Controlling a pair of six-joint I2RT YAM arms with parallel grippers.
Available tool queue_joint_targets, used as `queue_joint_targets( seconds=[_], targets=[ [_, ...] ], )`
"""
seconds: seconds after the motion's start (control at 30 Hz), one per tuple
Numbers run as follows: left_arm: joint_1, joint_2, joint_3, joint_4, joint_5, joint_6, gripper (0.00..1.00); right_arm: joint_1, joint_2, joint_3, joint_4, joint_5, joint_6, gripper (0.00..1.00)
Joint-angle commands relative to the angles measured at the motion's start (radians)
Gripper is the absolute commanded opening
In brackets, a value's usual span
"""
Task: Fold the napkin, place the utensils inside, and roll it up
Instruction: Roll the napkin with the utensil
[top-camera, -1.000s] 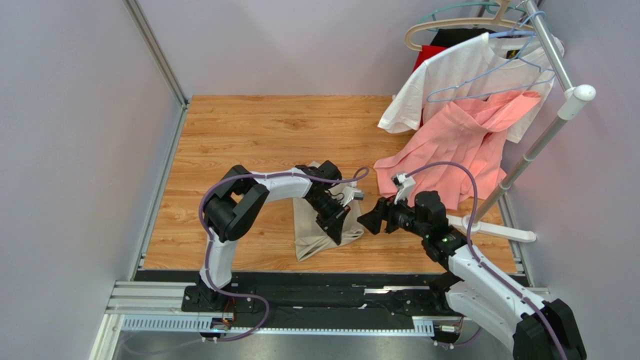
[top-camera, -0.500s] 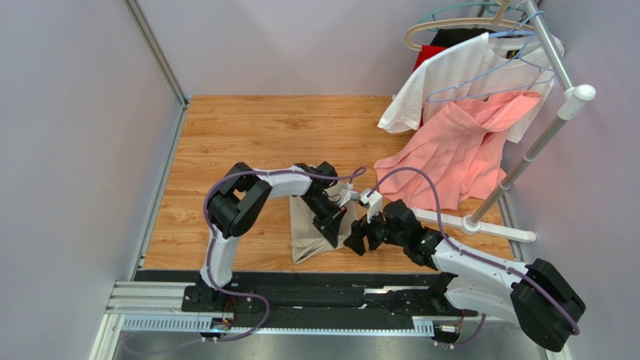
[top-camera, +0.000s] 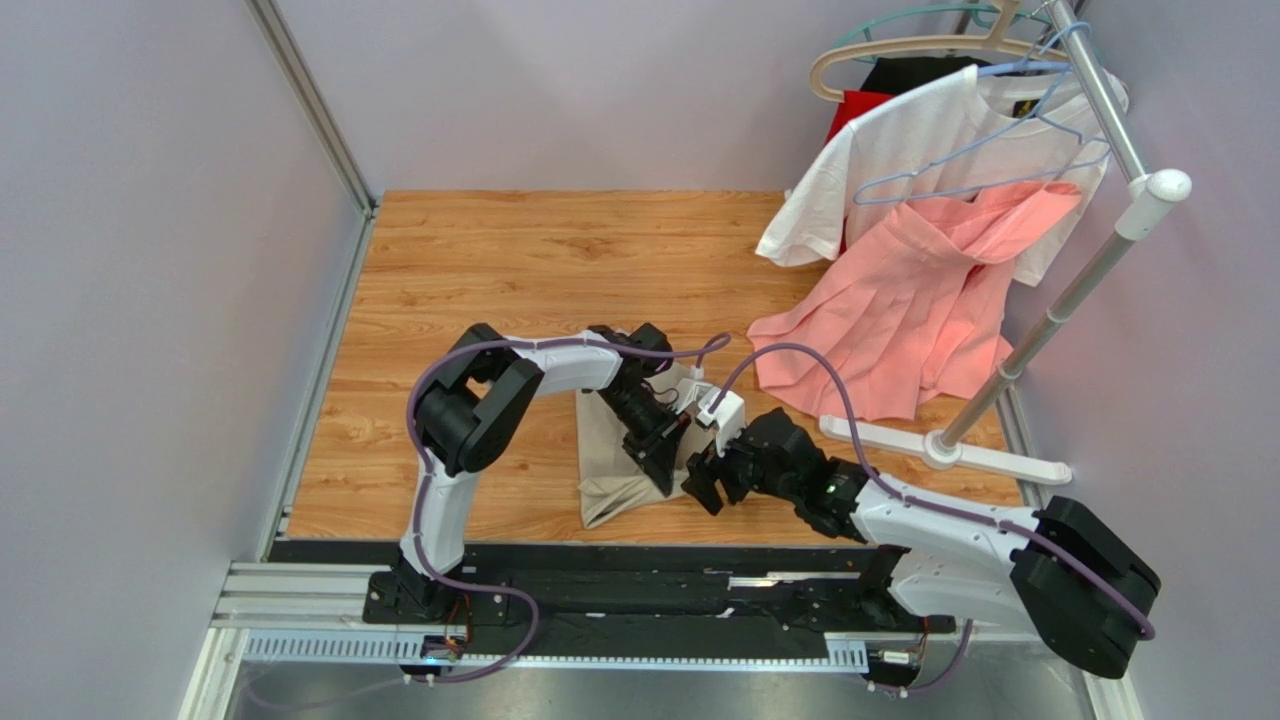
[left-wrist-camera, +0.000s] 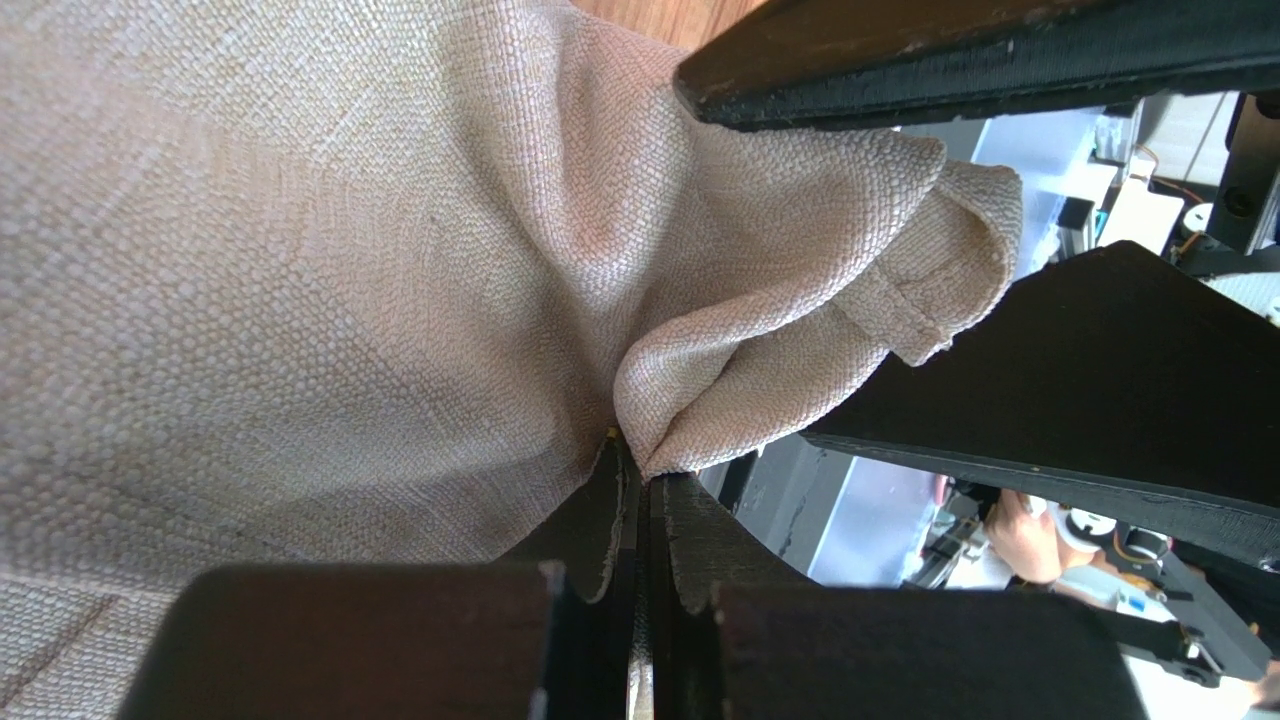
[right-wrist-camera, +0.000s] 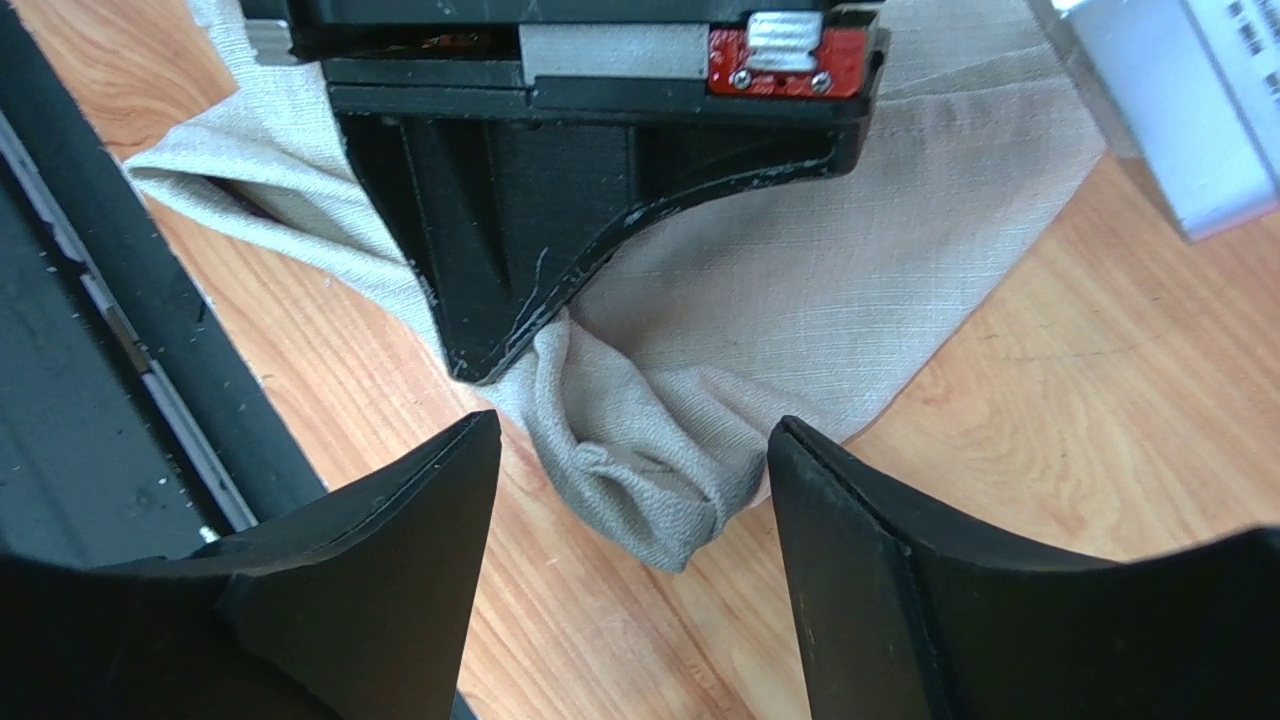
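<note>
The beige napkin (top-camera: 613, 477) lies crumpled on the wooden table, near the front edge. My left gripper (top-camera: 666, 450) is shut on a bunched fold of the napkin (left-wrist-camera: 301, 225), its fingertips (left-wrist-camera: 619, 503) pressed together on the cloth. My right gripper (top-camera: 703, 486) is open and sits just right of that spot. In the right wrist view its fingers (right-wrist-camera: 436, 495) stand wide on either side of the hanging napkin corner (right-wrist-camera: 654, 458), without touching it. The left gripper's black finger (right-wrist-camera: 511, 255) shows just above that corner. The utensils are out of view.
A salmon-pink garment (top-camera: 902, 300) and a white T-shirt (top-camera: 917, 143) hang from a rack (top-camera: 1074, 285) at the back right, the pink one draping onto the table. The rack's white base bar (top-camera: 962, 450) lies behind my right arm. The black rail (top-camera: 676, 578) runs along the near edge.
My right arm has swung left and down, bringing its open gripper up to the napkin corner held by the left gripper. The left gripper has shifted slightly, still shut on the cloth.
</note>
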Motion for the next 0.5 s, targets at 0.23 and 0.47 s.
queue_joint_targets(
  seconds=[0.23, 0.47],
  targets=[
    [0.005, 0.008, 0.022, -0.03, -0.001, 0.037, 0.0, 0.009, 0.079, 0.029, 0.113, 0.03, -0.052, 0.58],
    [0.005, 0.008, 0.024, -0.029, -0.007, 0.034, 0.0, 0.008, 0.07, 0.017, 0.127, -0.001, -0.038, 0.41]
  ],
)
